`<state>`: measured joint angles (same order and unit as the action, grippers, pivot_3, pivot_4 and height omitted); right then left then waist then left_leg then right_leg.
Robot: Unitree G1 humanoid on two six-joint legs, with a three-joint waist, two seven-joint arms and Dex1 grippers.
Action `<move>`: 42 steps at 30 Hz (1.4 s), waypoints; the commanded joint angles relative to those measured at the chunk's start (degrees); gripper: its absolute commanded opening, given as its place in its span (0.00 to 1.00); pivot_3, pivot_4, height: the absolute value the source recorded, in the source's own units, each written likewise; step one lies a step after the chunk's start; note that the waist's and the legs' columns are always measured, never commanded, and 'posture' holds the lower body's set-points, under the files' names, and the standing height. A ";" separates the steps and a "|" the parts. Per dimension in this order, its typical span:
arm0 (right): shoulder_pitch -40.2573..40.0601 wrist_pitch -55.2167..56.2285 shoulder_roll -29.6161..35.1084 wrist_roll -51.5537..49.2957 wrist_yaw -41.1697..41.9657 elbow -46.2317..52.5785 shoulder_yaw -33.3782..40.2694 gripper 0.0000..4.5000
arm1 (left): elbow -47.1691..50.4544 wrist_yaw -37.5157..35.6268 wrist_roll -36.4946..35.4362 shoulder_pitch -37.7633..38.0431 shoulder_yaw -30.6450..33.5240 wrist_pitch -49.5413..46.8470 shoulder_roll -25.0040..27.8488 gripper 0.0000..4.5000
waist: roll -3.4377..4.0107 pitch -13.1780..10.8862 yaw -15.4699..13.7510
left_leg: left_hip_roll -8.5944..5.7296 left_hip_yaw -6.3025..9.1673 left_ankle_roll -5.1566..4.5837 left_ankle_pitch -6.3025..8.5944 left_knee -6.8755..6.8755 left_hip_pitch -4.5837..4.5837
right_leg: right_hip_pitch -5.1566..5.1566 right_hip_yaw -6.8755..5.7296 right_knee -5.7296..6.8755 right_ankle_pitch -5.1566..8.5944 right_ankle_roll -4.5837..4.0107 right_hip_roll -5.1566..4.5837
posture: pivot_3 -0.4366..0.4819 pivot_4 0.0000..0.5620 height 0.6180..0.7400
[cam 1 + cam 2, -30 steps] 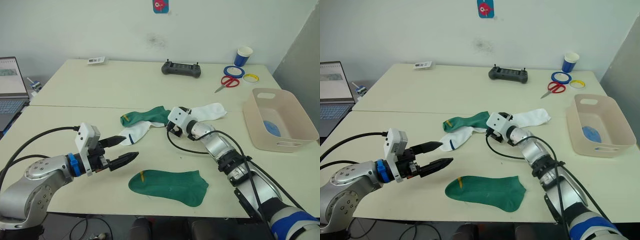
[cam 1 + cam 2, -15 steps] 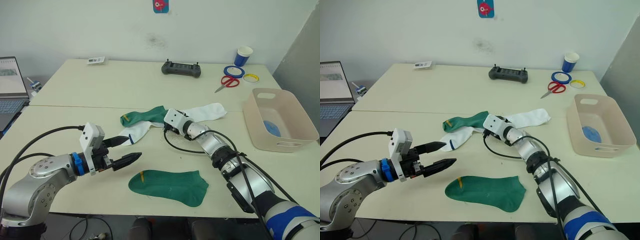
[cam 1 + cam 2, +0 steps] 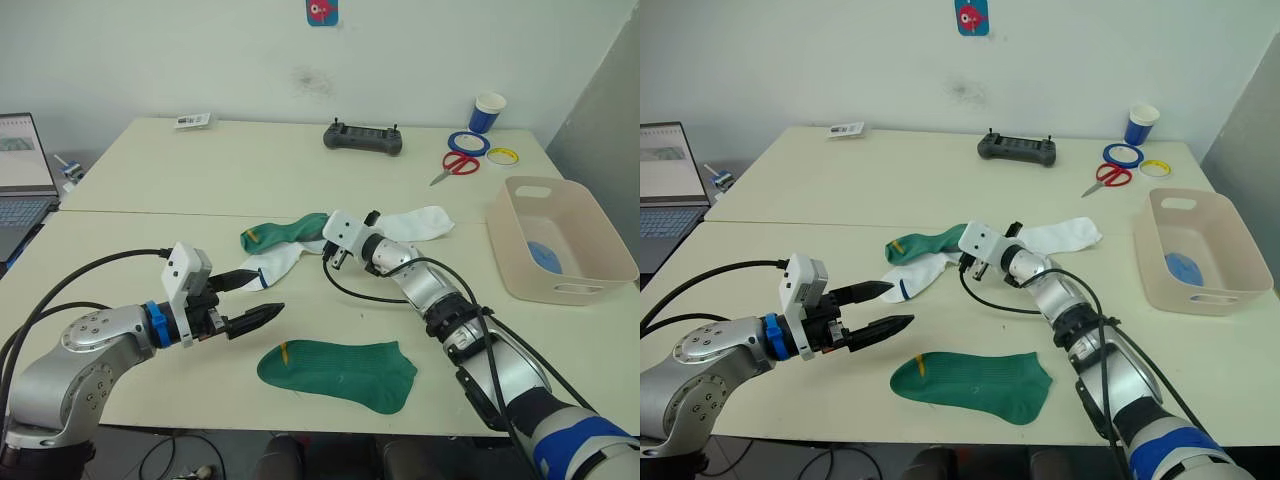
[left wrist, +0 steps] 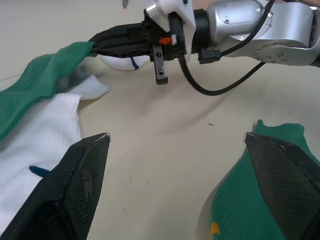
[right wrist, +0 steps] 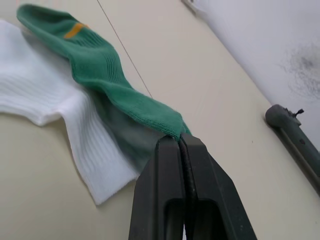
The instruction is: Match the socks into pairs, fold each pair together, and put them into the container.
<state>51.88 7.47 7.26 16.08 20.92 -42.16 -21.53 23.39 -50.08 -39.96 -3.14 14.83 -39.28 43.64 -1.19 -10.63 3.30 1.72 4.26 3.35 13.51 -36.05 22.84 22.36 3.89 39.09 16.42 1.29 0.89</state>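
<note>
A dark green sock point(image 3: 285, 232) lies at mid-table over a white sock point(image 3: 275, 263). My right gripper point(image 3: 320, 230) is shut on its open end, and that end point(image 5: 170, 125) sits pinched between the fingers and raised a little. Behind the right arm lies a second white sock point(image 3: 420, 222). Another green sock point(image 3: 338, 373) lies flat near the front edge. My left gripper point(image 3: 272, 292) hovers open to the left of that sock, holding nothing. The container point(image 3: 560, 290) stands at the right with a light blue sock point(image 3: 543, 254) inside.
At the back of the table are a black controller point(image 3: 362, 137), red scissors point(image 3: 455, 165), two tape rolls point(image 3: 467, 142), a blue cup point(image 3: 486, 112) and a small card point(image 3: 192, 121). A laptop point(image 3: 22, 170) sits at the far left.
My right gripper went from open to shut on the green sock's end, shifting slightly left and raising that end. The left arm barely moved.
</note>
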 commanded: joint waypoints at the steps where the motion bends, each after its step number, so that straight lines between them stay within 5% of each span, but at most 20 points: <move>1: -2.64 -1.45 3.77 -0.25 3.17 12.09 1.72 0.01 | -0.19 -0.33 0.26 -1.22 0.41 0.89 1.03 1.00 | 0.00 0.00 -0.23 | -0.01 0.00 0.00 0.00 0.00 0.00 | 0.00 0.00 0.00 0.00 0.00 -0.01 | 0.48 0.27 1.00; 13: -31.54 -8.21 28.82 0.31 19.10 58.71 6.75 0.01 | -0.31 -2.26 -0.83 0.44 1.27 -1.16 4.13 1.00 | 0.01 0.00 -0.99 | -0.03 0.05 -0.01 0.01 0.02 0.02 | -0.03 -0.08 -0.05 0.11 0.11 -0.06 | 0.48 0.27 1.00; 22: -44.61 -15.99 33.40 1.86 22.31 67.23 7.62 0.01 | -1.44 -0.76 -0.87 -2.46 -1.61 -4.76 3.69 1.00 | -0.02 -0.01 -0.67 | -0.04 -0.07 0.07 -0.04 -0.06 -0.12 | -0.12 0.06 -0.01 0.14 0.32 -0.04 | 0.48 0.27 1.00; 25: -46.44 -20.75 33.60 -0.33 24.91 70.50 8.80 0.14 | -2.95 0.13 1.84 -4.10 -4.19 -4.21 3.71 1.00 | -0.02 -0.01 -0.86 | -0.05 -0.09 0.07 -0.04 -0.08 -0.10 | -0.12 0.08 -0.03 0.12 0.36 -0.05 | 0.48 0.27 1.00; 34: -47.65 -28.29 35.93 -7.59 28.96 77.43 15.68 0.84 | -7.63 10.46 8.27 -11.69 -12.72 -7.24 -3.92 1.00 | -0.03 -0.02 -1.43 | -0.06 -0.07 0.07 -0.04 -0.07 -0.05 | -0.11 0.06 -0.07 0.13 0.38 -0.04 | 0.48 0.27 1.00; 40: -47.51 -37.46 31.32 -13.75 25.67 80.32 20.60 0.84 | -16.09 17.18 17.05 -16.71 -17.46 -1.81 -11.27 1.00 | -0.05 -0.02 -1.48 | -0.06 -0.01 0.07 -0.04 -0.08 -0.06 | -0.13 0.02 -0.04 0.11 0.39 -0.01 | 0.48 0.27 1.00; 42: -47.66 -39.23 30.55 -14.42 24.32 80.92 20.70 0.84 | -18.18 18.03 18.65 -17.98 -18.38 -1.26 -12.84 0.91 | -0.06 -0.01 -1.49 | -0.08 -0.02 0.07 -0.05 -0.09 -0.05 | -0.14 0.03 -0.05 0.11 0.39 -0.01 | 0.48 0.27 1.00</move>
<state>3.95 -30.56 37.90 2.89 46.56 36.18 -2.25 5.39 -32.91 -22.82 -20.08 -3.40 -42.02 31.05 -1.25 -10.64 1.81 1.65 4.24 3.42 13.46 -36.13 22.79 22.22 3.92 39.04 16.53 1.68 0.88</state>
